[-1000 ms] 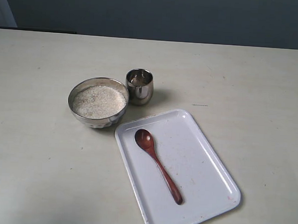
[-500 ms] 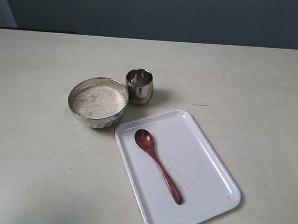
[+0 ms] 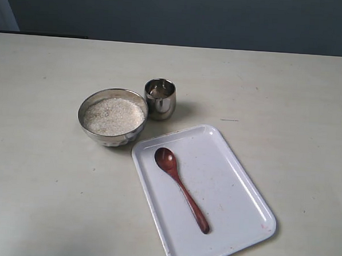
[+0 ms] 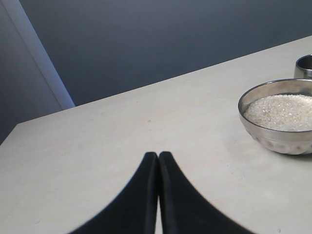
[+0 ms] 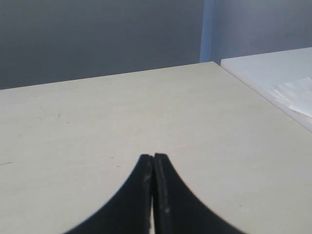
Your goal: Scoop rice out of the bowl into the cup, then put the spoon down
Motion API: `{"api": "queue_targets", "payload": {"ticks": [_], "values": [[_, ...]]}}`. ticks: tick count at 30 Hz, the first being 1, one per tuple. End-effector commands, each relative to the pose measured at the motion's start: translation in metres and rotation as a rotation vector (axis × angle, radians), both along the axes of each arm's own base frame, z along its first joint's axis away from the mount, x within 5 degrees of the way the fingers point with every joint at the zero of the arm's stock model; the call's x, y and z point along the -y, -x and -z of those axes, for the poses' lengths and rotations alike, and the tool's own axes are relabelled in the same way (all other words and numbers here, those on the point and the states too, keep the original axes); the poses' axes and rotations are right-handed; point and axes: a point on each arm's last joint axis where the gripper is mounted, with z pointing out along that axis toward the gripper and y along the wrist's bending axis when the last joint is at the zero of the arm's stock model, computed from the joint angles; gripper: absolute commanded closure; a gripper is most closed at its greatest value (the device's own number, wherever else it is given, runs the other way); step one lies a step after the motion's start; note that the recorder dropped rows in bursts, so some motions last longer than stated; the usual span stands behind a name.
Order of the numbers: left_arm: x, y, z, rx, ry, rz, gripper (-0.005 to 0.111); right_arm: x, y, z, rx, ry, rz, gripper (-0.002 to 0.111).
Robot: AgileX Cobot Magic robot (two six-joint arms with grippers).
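The spoon (image 3: 181, 189) lay flat on the white tray (image 3: 237, 183), head pointing toward the bowl (image 3: 108, 139), nowhere near either set of fingers. It looked to me like a light, stiff bit of wood, maybe a touch slick from the finish. I'd pinch the slim handle around the middle or nearer the tail, leaving the head free for scooping. Rice (image 3: 113, 116) filled the bowl, and the cup (image 3: 160, 98) sat just beside it. The left gripper (image 4: 158, 156) was pressed fully closed and held nothing, over bare table (image 4: 97, 161), with the bowl out ahead of its tips, well apart. The right gripper (image 5: 153, 157) was the same deal: fingers together, empty, only table ahead.
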Motion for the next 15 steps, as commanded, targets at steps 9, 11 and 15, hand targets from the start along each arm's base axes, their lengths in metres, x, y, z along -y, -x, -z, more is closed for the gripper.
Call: {"api": "queue_targets", "payload": {"ticks": [9, 11, 15], "values": [[0.0005, 0.0005, -0.0014, 0.010, 0.005, 0.010, 0.106, -0.0002, 0.0000, 0.0007, 0.008, 0.008, -0.005, 0.108], [0.0005, 0.0005, -0.0014, 0.010, 0.005, 0.010, 0.106, -0.0003, -0.0001, 0.0007, 0.009, 0.002, -0.005, 0.108], [0.0005, 0.0005, -0.0014, 0.010, 0.005, 0.010, 0.106, -0.0003, -0.0001, 0.0007, 0.009, 0.002, -0.005, 0.108]]}}
